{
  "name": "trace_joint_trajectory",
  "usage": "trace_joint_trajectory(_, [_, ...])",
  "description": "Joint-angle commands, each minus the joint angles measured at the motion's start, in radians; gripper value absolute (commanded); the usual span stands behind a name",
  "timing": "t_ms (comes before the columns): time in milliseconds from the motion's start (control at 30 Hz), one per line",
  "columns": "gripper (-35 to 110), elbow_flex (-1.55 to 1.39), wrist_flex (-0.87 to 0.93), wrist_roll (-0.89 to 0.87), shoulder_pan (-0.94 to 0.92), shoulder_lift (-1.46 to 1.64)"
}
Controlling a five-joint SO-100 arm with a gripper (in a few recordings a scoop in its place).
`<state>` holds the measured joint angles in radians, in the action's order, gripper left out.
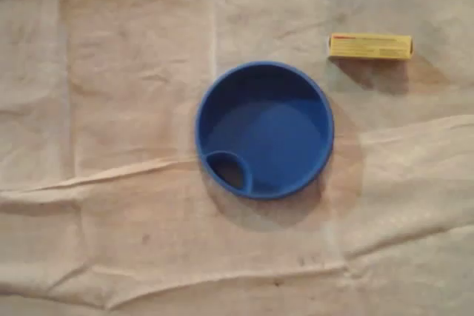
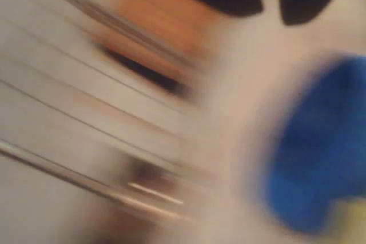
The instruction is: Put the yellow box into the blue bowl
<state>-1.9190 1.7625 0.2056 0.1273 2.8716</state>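
Cloth (image 1: 111,109), pale and creased, carries 2 things. In the overhead view the yellow box (image 1: 370,46) lies flat up and right of the empty blue bowl (image 1: 264,129), near but apart. The wrist view is smeared; I cannot tell whether the dark jaws are released or clenched.

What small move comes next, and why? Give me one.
Probably swing the gripper toward the yellow box and line up above it. In the overhead view the box lies flat on the cloth, up and right of the blue bowl and apart from it; the bowl is empty. The wrist view is heavily blurred, so the gripper's state is unclear.
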Motion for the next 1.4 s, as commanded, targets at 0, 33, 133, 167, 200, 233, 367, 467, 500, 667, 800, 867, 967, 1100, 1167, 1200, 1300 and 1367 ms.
trace_joint_trajectory(0, [0,0.018,-0.009,-0.012,-0.002,-0.144])
trace_joint_trajectory(33, [0,0.018,-0.009,-0.012,-0.002,-0.172])
trace_joint_trajectory(133, [0,0.025,-0.009,-0.012,-0.002,-0.247])
trace_joint_trajectory(167, [0,0.032,-0.008,-0.014,-0.002,-0.276])
trace_joint_trajectory(200, [0,0.04,-0.008,-0.014,0.0,-0.305])
trace_joint_trajectory(233, [0,0.049,-0.009,-0.014,0.0,-0.337])
trace_joint_trajectory(367, [0,0.11,-0.009,-0.052,0.0,-0.492])
trace_joint_trajectory(467, [0,0.179,-0.008,-0.146,0.026,-0.63])
trace_joint_trajectory(500, [0,0.209,-0.006,-0.181,0.051,-0.678])
trace_joint_trajectory(667, [0,0.374,-0.006,-0.353,0.172,-0.854])
trace_joint_trajectory(800, [0,0.492,-0.006,-0.454,0.204,-0.965])
trace_joint_trajectory(867, [0,0.523,-0.005,-0.497,0.206,-1.031])
trace_joint_trajectory(967, [0,0.541,-0.006,-0.546,0.195,-1.129])
trace_joint_trajectory(1100, [0,0.543,-0.008,-0.589,0.196,-1.213])
trace_joint_trajectory(1167, [1,0.543,-0.008,-0.595,0.196,-1.232])
trace_joint_trajectory(1200, [3,0.543,-0.008,-0.595,0.196,-1.236])
trace_joint_trajectory(1300, [10,0.543,-0.009,-0.595,0.196,-1.235])
trace_joint_trajectory(1367, [17,0.543,-0.009,-0.595,0.196,-1.233])
